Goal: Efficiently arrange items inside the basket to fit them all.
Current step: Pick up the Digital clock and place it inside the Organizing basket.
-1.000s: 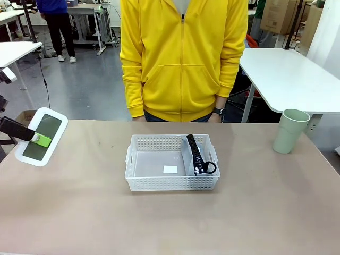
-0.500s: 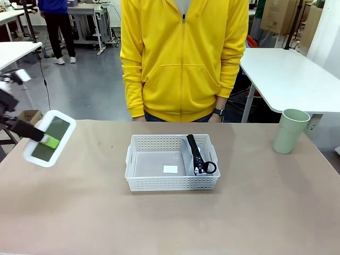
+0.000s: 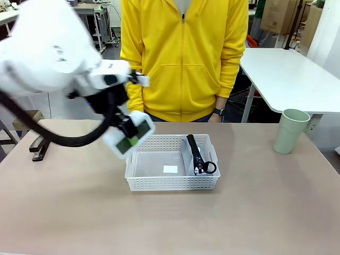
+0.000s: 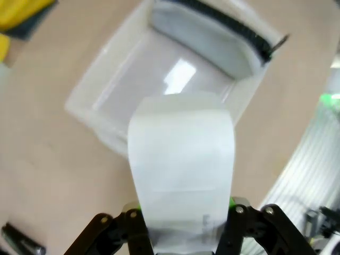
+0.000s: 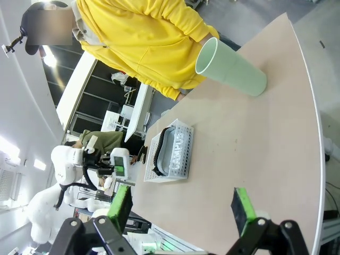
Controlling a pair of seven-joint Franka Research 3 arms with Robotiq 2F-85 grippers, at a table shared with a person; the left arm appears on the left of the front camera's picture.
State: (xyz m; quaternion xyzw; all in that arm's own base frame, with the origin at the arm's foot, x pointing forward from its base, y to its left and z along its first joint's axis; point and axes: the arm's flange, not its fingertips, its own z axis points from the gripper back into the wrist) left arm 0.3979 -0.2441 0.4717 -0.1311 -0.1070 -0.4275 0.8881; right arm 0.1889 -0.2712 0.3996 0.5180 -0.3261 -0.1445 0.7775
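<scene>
My left gripper is shut on the white boxy device, holding it tilted in the air over the left end of the white perforated basket. In the left wrist view the device sits between the fingers above the basket. The grey pouch with its black zipper stands on edge against the basket's right end, pouch. The pale green cup stands upright on the table at the far right. My right gripper is open and holds nothing, well back from the cup.
A person in a yellow hoodie stands at the far edge, right behind the basket. A small dark object lies on the table at the left. The left half of the basket's floor holds just a small white label.
My left arm has swung from the table's far left edge toward the middle, carrying the device over the basket's left end. Basket, pouch and cup have not moved.
</scene>
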